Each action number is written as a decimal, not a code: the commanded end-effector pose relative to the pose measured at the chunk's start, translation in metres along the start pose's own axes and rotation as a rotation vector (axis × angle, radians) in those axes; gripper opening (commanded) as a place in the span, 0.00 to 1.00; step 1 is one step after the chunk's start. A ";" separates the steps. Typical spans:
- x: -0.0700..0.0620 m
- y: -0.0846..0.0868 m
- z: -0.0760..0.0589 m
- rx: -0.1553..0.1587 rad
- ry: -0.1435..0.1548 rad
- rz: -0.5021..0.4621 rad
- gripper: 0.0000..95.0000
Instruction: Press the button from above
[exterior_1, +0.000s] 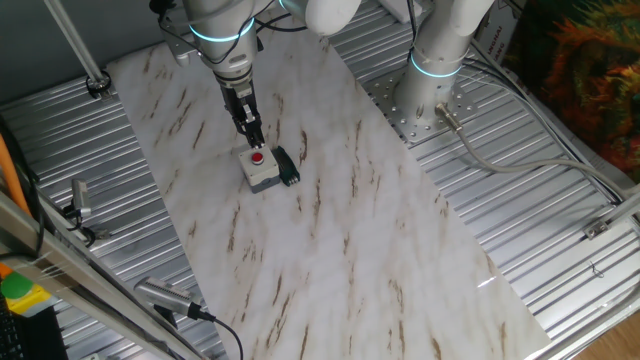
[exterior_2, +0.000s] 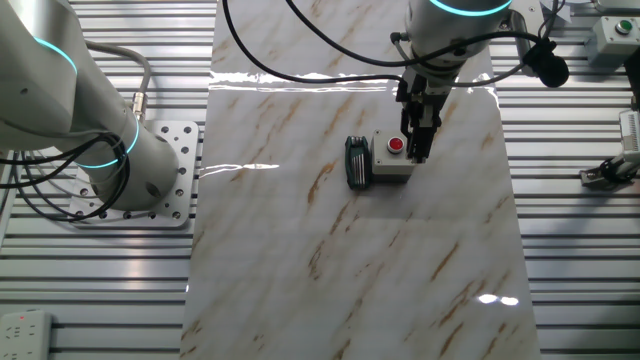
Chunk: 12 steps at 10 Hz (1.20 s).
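Both views are bright and evenly lit, with light falling from above. The glossy marble-patterned sheet (exterior_2: 350, 260) carries the strongest glare: in the other fixed view a thin white streak runs across its far end behind the button (exterior_2: 392, 156), and a small hot spot sits near its front right corner. In one fixed view a faint glint lies on the sheet's (exterior_1: 330, 230) right edge. Shadows are soft and short; a weak one hugs the button's (exterior_1: 262, 168) housing. The ribbed metal table (exterior_1: 560, 250) shines in pale bands. Focus is sharp mid-frame, and detail softens slightly towards the corners.
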<state>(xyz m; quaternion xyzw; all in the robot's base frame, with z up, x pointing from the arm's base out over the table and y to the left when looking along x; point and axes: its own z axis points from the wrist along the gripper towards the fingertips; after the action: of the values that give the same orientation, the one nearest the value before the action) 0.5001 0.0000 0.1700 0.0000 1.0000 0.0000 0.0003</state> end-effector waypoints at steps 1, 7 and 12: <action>0.000 0.000 0.000 0.000 -0.025 0.213 0.20; 0.001 0.001 -0.002 -0.060 -0.011 0.253 0.40; 0.001 0.001 -0.002 -0.010 -0.018 0.206 0.40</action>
<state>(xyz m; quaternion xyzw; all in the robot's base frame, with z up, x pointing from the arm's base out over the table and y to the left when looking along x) 0.4994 0.0011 0.1722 0.1272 0.9917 0.0149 0.0098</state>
